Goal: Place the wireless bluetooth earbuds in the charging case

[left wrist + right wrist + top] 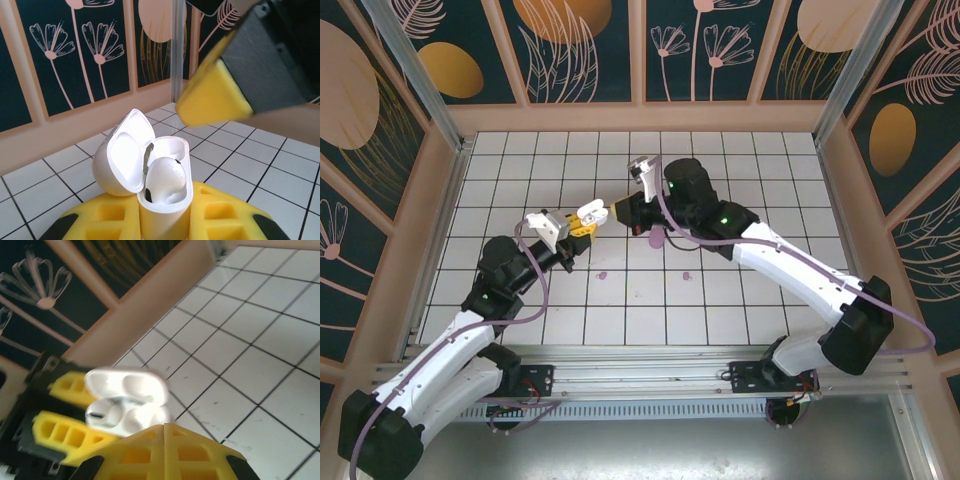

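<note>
Clamps open charging case (165, 214) in left tool (586, 218), steadying seated earbud (167, 180); holds closed right tool (612, 212) at three o'clock. Likely for pressing down.

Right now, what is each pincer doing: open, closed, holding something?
Left pincer: closed on the open white plastic charging case.
Right pincer: closed, fingers together, nothing seen between them.

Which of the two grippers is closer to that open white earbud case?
Left. The left gripper clamps the white charging case between its yellow fingers, lid open. The right gripper hovers close in front of the case, not holding it.
</note>
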Controlling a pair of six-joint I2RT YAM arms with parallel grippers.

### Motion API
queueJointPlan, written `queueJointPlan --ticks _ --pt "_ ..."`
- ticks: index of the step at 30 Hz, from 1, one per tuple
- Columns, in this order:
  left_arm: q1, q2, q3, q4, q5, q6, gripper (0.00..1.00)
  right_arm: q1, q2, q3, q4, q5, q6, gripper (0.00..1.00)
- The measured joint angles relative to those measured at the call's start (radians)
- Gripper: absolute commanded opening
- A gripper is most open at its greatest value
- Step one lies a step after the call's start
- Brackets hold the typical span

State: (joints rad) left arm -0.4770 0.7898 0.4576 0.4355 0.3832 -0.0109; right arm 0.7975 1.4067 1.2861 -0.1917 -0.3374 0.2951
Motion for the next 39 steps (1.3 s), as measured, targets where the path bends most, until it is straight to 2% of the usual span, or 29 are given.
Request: queueJointPlan --ticks 6,10,17,21,22,24,26,31,39 --pt "0.0 -0.023 -0.045 -0.02 -0.032 0.014 0.0 -0.159 0.059 0.043 -0.076 0.113 0.117 0.08" --pt "0.0 -0.023 -0.048 -0.041 -0.043 0.032 0.0 -0.247 0.161 0.044 -0.133 0.151 0.176 0.13" --pt "0.0 -0.017 -0.052 -0.051 -0.044 0.037 0.0 -0.317 0.458 0.193 -0.248 0.175 0.203 0.18" --pt "0.0 0.002 -0.052 -0.051 -0.038 0.035 0.0 -0.335 0.595 0.297 -0.285 0.181 0.226 0.28" --pt "0.0 0.007 -0.052 -0.05 -0.032 0.033 0.0 -0.337 0.623 0.321 -0.293 0.182 0.233 0.28" --pt "0.0 0.02 -0.052 -0.049 -0.023 0.029 0.0 -0.338 0.675 0.372 -0.307 0.192 0.235 0.12" --pt "0.0 0.035 -0.052 -0.044 -0.012 0.026 0.0 -0.339 0.73 0.438 -0.328 0.207 0.234 0.04" --pt "0.0 0.072 -0.052 -0.035 0.017 0.017 0.0 -0.344 0.877 0.644 -0.38 0.251 0.23 0.0" --pt "0.0 0.09 -0.052 -0.027 0.039 0.003 0.0 -0.353 1.083 0.918 -0.484 0.302 0.198 0.0"
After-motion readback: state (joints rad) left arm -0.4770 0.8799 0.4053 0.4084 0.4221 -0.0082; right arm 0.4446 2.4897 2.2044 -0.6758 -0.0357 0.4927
